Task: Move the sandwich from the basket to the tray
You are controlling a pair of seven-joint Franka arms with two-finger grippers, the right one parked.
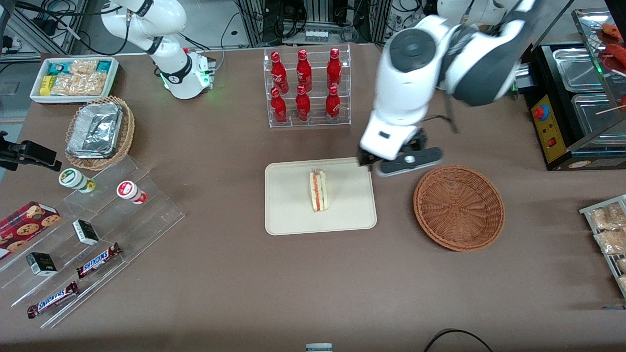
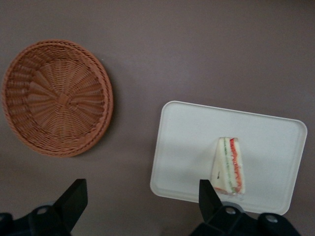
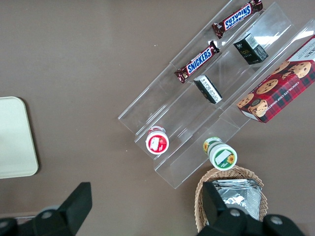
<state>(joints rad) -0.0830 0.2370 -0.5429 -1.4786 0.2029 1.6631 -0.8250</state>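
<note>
Sandwich point(image 1: 318, 190) lies mid-tray point(image 1: 288, 217), long axis toward the camera — claw point(image 1: 386, 164) wide open, empty, above worktop between tray and empty basket point(image 1: 458, 208).

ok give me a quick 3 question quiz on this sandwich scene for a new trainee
1. True or false: the sandwich lies in the basket.
2. Multiple choice: the gripper is
A. shut on the sandwich
B. open and holding nothing, hanging above the table between tray and basket
C. resting inside the basket
3. Fill in: the rack of red bottles stands ______ from the front camera than the tray.

Key
1. False: the sandwich lies on the tray, and the basket holds nothing.
2. B
3. Farther
</note>
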